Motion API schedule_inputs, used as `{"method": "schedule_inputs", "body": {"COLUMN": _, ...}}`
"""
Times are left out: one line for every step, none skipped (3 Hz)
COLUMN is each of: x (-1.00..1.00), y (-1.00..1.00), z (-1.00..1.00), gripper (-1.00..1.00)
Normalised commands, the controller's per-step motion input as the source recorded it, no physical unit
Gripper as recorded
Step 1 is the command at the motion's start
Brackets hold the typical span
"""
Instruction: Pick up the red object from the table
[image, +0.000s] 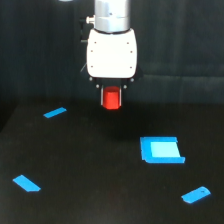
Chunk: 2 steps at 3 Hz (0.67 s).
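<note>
Red-orange and small, the red object sits clamped between the dark fingers of the gripper, which close narrowly on its two sides. It hangs clear of the table, above the far middle part of the black surface, with a faint darker patch on the surface below and a little toward the exterior view's right. Over the fingers is the gripper's white body, and above that the arm's silver wrist runs up out of the top of the view.

Four blue flat pieces lie on the table, all well apart from the held object. A thick blue square lies toward the exterior view's right. A thin blue strip lies near the far left edge. A blue slanted piece lies near the near left corner, and a blue rounded piece near the near right corner.
</note>
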Motion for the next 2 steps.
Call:
{"method": "schedule_inputs", "body": {"x": -0.08, "y": 0.03, "z": 0.02, "gripper": -0.99}}
{"method": "schedule_inputs", "body": {"x": -0.03, "y": 0.06, "z": 0.15, "gripper": -1.00}}
